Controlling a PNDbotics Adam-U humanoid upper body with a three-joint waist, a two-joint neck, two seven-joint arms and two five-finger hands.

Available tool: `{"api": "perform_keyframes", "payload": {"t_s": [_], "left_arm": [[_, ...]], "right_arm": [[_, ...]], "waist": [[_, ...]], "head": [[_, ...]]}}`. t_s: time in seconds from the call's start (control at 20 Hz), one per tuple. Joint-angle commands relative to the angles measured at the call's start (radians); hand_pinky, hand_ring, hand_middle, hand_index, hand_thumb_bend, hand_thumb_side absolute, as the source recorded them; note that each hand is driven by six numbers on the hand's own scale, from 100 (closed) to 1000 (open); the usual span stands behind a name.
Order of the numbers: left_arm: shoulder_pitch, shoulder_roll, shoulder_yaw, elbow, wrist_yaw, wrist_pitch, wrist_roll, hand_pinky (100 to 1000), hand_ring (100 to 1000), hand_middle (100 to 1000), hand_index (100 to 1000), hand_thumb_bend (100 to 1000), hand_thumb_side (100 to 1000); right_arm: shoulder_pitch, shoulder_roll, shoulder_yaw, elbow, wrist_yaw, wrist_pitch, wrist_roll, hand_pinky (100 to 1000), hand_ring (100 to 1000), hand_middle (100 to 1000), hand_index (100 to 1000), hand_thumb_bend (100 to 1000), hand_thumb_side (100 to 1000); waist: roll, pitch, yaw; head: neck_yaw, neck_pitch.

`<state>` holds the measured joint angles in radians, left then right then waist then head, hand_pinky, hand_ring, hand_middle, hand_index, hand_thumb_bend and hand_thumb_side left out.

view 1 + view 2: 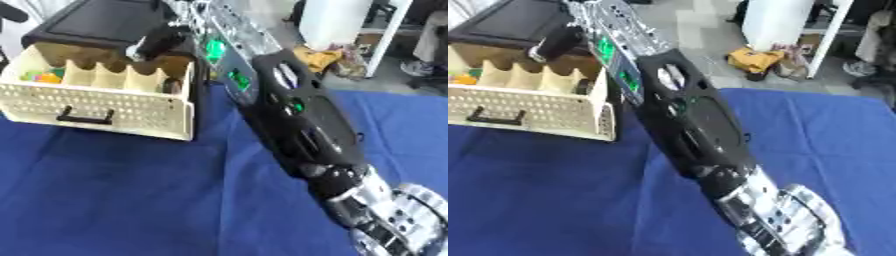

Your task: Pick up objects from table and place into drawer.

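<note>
One surface [105, 200], draped in blue cloth, is seen. One right arm [302, 125] is stretched across it toward one cream drawer [96, 102], pulled open under a black cabinet top [105, 22]. Four upright dividers are counted inside, with a few small colourful objects [44, 76] in the leftmost compartment. The right hand [162, 42] is over the drawer's back; its finger state cannot be told.

You are looking at a cream perforated drawer [96, 107] with a black handle [85, 118] | a plain deep-blue tablecloth [114, 195] | a black arm [306, 125] showing green lights [215, 49].
</note>
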<state>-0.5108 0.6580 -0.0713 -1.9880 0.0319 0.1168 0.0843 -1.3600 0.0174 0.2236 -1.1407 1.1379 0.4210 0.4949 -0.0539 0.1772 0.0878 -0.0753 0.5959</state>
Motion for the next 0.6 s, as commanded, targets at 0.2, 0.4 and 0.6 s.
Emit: {"api": "perform_keyframes", "payload": {"t_s": [0.2, 0.4, 0.6], "left_arm": [[-0.021, 0.041, 0.001, -0.012, -0.056, -0.056, -0.040, 100, 100, 100, 730, 100, 816], [-0.042, 0.105, -0.034, -0.012, -0.116, -0.117, -0.099, 100, 100, 221, 651, 100, 806], [-0.048, 0.197, -0.119, -0.012, -0.176, -0.176, -0.158, 100, 157, 316, 638, 100, 678]], "right_arm": [[-0.044, -0.074, -0.102, -0.154, 0.048, 0.077, -0.085, 402, 559, 651, 831, 450, 792], [-0.028, -0.140, -0.145, -0.254, 0.108, 0.138, -0.146, 526, 617, 682, 834, 100, 866], [0.038, -0.179, -0.148, -0.350, 0.167, 0.184, -0.206, 594, 658, 703, 837, 100, 909]], "waist": [[0.019, -0.014, -0.003], [0.030, -0.012, -0.007], [0.046, -0.012, -0.005]], "head": [[0.006, 0.006], [0.011, 0.012], [0.021, 0.017]]}}
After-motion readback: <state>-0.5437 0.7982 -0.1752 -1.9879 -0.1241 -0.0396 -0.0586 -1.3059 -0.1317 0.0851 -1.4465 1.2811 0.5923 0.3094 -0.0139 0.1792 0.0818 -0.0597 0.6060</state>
